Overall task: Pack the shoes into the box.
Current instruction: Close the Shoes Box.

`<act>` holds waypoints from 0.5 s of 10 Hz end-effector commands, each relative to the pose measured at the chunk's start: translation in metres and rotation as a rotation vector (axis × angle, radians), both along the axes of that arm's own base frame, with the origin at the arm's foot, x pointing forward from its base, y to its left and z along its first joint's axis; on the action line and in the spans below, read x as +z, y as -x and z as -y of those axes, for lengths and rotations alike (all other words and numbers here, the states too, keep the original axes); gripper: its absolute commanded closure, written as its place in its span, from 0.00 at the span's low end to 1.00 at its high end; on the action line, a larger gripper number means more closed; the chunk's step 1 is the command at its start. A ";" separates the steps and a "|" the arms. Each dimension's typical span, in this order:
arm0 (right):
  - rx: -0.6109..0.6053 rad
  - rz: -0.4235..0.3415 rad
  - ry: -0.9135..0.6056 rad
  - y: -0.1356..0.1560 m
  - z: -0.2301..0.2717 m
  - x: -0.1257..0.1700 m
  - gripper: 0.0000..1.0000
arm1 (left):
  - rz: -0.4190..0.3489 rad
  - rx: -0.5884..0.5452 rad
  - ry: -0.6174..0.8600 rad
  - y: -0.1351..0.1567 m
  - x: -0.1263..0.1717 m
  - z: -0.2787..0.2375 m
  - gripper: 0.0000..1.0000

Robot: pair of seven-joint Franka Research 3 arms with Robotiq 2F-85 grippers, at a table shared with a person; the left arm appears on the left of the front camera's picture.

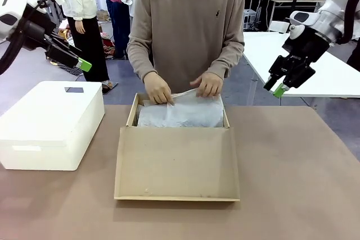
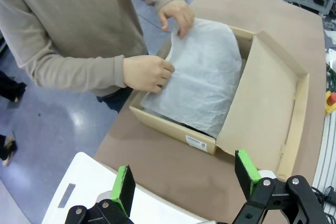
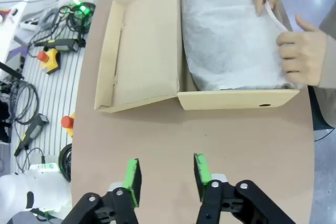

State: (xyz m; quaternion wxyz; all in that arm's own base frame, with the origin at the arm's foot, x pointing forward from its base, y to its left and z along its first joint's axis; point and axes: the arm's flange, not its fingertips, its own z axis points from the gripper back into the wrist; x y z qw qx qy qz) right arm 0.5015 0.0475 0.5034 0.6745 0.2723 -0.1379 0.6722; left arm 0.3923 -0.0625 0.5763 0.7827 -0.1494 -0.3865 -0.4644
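The brown cardboard box [image 1: 130, 117] stands at the table's middle, its flap lid [image 1: 176, 162] lying open toward me. White tissue paper [image 1: 183, 112] covers the inside, and the shoes are hidden under it. Both of the person's hands [image 1: 157, 89] press on the tissue at the box's far edge. My left gripper [image 1: 84, 64] hangs open high at the left, well away from the box [image 2: 173, 129]; its fingers [image 2: 185, 179] hold nothing. My right gripper [image 1: 275, 87] hovers high at the right, its jaws [image 3: 167, 177] partly drawn in with nothing between them, above bare table beside the box [image 3: 236, 98].
A large white plastic box [image 1: 50, 122] sits on the table's left part. The brown table [image 1: 292, 184] is bare to the right of the box. Cables and a red-and-yellow stop button [image 3: 50, 59] lie off the table's edge. Other people stand behind.
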 end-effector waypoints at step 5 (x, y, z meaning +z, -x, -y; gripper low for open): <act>-0.032 -0.012 0.071 -0.003 -0.005 0.009 1.00 | 0.010 -0.024 0.016 -0.002 0.000 -0.002 0.00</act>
